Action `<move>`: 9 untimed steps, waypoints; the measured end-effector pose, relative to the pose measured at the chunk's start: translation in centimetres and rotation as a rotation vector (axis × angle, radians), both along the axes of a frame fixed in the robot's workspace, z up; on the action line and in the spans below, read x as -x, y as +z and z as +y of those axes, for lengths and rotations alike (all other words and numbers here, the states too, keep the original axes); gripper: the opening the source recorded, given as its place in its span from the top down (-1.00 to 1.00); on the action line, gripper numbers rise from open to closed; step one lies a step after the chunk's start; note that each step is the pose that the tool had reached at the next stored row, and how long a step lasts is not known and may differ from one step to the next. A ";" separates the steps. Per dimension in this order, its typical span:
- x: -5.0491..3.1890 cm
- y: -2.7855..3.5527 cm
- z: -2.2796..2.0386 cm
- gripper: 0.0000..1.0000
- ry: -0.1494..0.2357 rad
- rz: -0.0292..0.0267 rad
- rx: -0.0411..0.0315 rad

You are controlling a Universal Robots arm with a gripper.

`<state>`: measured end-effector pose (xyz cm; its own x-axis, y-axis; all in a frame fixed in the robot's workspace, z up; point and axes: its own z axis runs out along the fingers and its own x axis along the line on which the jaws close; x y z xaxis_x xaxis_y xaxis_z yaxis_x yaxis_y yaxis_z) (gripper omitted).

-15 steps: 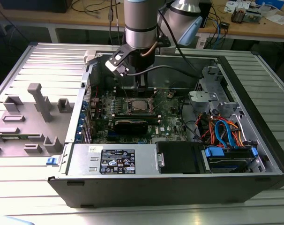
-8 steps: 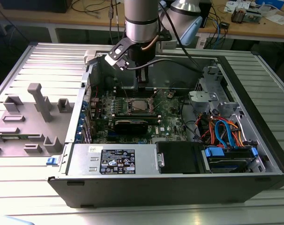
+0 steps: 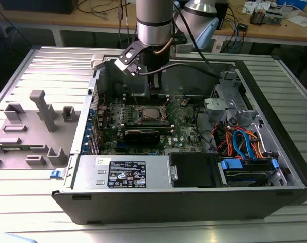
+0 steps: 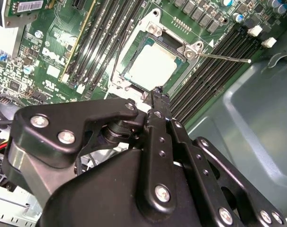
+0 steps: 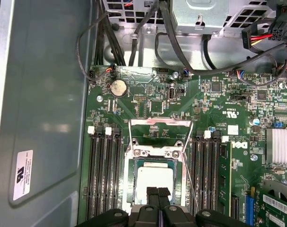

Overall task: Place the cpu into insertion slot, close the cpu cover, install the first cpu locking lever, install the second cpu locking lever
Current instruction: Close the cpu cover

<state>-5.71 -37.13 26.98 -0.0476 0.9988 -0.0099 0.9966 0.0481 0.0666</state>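
exterior view: the black two-fingered gripper (image 3: 154,92) on the grey robot arm hangs inside the open grey computer case (image 3: 158,202), close above the small square silvery-rimmed insertion slot (image 3: 141,115) on the green circuit board (image 3: 186,129); the flat square silvery-grey cpu (image 3: 152,114) already lies in that slot. first wrist view: the fingers (image 5: 152,196) are pressed together and pinch nothing. the thin silvery square-windowed cpu cover (image 5: 157,122) stands raised on the side of the slot away from the gripper, not folded over the cpu (image 5: 154,182). the placing step therefore looks done, and the cover-closing step is judged to be in hand. that step calls for a push on the raised frame, kept clear of the thin steel wire lever (image 5: 191,189) slanting beside the slot. second wrist view: the cpu (image 4: 153,64) sits square in its seat, and a wire lever (image 4: 224,57) sticks out unlatched. the gripper body hides the slot's near edge in both wrist views. whether the fingertips touch anything cannot be told, and the cover's hinge is hard to make out.
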 end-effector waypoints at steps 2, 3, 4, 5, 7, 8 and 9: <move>-0.01 0.00 0.01 0.79 0.000 0.0001 0.0026; -0.01 0.16 0.00 0.79 0.000 0.0001 0.0028; -0.01 0.22 0.00 0.79 0.000 0.0000 0.0026; -0.01 0.22 0.01 0.79 0.000 -0.0001 0.0024; -0.07 0.25 0.00 0.79 0.000 0.0001 0.0028; -0.18 0.25 0.00 0.79 0.000 0.0002 0.0028; -0.60 0.24 0.00 0.79 0.000 0.0001 0.0027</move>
